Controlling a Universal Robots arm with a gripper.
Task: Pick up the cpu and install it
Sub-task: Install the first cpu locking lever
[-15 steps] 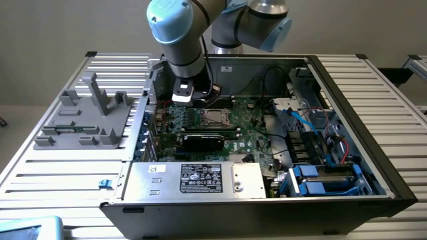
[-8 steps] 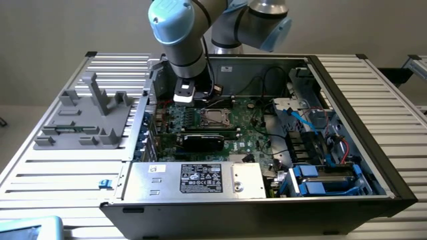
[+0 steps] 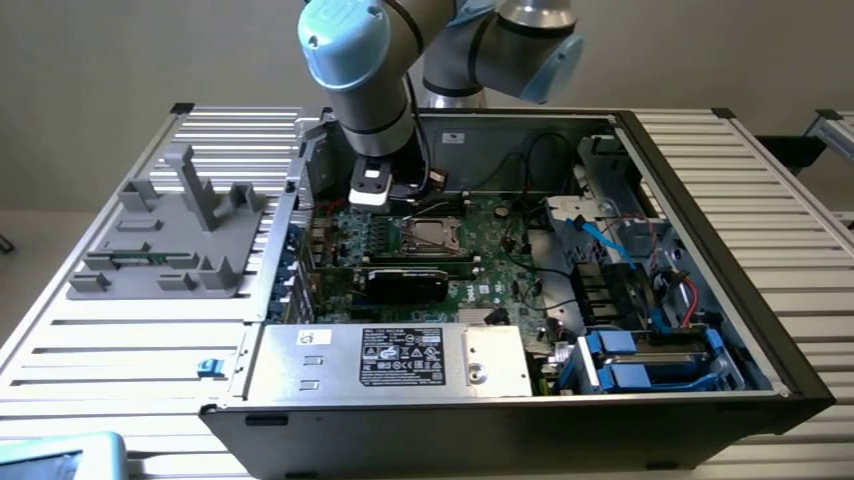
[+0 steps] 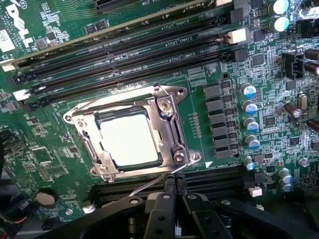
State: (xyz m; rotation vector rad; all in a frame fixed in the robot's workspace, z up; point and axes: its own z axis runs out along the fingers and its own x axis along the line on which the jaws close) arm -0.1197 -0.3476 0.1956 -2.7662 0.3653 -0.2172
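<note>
The cpu (image 4: 130,139), a small square chip with a shiny pale metal top, lies flat inside the dark socket with its metal frame (image 4: 172,107) on the green motherboard. In the exterior view the cpu (image 3: 430,235) shows in the middle of the open computer case. My gripper (image 4: 172,180) is shut, its black fingers pressed together with nothing visibly held. Its tips sit just off the socket frame's edge, beside a thin metal lever wire (image 4: 149,185). In the exterior view my gripper (image 3: 403,198) hangs inside the case, just behind the socket.
Long black memory slots (image 4: 124,47) run along one side of the socket, with capacitors (image 4: 249,107) on another. The case (image 3: 694,190) holds a black card (image 3: 407,280), a silver power supply (image 3: 387,360) and cables. A grey fixture with posts (image 3: 187,230) stands on the slatted table.
</note>
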